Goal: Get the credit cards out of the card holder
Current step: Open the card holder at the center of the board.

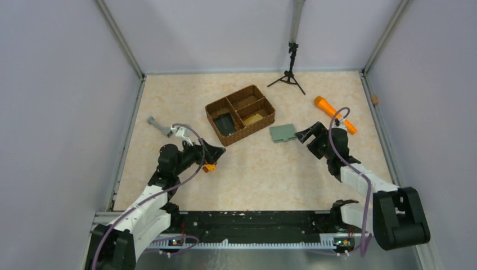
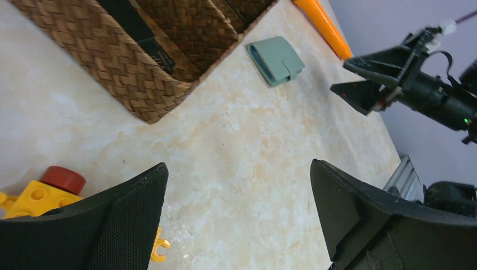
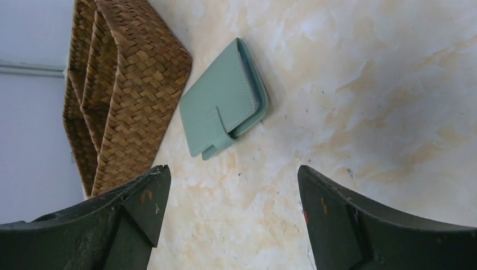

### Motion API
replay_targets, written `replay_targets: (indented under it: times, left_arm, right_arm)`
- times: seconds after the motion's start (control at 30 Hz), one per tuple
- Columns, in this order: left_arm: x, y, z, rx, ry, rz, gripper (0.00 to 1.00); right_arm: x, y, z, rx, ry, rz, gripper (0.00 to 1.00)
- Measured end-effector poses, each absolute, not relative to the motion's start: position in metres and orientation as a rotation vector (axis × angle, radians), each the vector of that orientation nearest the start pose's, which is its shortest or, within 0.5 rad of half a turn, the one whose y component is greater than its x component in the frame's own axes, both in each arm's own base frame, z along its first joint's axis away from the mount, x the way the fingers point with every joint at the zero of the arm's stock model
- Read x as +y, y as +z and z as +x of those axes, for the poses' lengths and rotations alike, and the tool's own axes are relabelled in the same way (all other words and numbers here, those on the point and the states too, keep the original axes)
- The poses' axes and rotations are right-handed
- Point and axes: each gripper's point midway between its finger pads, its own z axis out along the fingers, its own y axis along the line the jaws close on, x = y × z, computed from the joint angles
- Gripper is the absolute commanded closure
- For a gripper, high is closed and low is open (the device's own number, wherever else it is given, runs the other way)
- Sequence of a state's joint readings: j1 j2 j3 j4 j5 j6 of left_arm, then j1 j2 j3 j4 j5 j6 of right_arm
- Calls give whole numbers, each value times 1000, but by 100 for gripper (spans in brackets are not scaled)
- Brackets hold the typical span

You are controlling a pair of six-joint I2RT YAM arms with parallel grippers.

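Found the card holder (image 3: 225, 107) folded shut on the desk (image 1: 259, 174), just beside the basket (image 1: 250, 130) — no cards showing. Saw the right gripper (image 3: 230, 174) spread wide and aimed at it, likely readying a first grab; noted the left gripper (image 2: 239, 174) open too, empty.

1. The card holder (image 1: 282, 133) lies closed just beside the basket (image 1: 240, 114), whose woven wall blocks its left side.
2. Bare table (image 1: 270, 174) lies open between it and the right gripper (image 1: 302, 138), jaws spread wide.
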State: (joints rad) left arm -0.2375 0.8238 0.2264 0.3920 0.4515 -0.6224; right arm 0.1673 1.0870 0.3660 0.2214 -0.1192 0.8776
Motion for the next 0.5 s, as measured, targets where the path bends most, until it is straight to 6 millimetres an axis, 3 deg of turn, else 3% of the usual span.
replay_targets:
  times: [0.23,0.5]
  left_arm:
    - [-182,142,244,1868,-1031,104,1]
    - [-186,146,241,1843,-1026,154,1]
  right_arm:
    - [112,50,321,2125,765,766,17]
    - [131,51,355,2080,895,784,20]
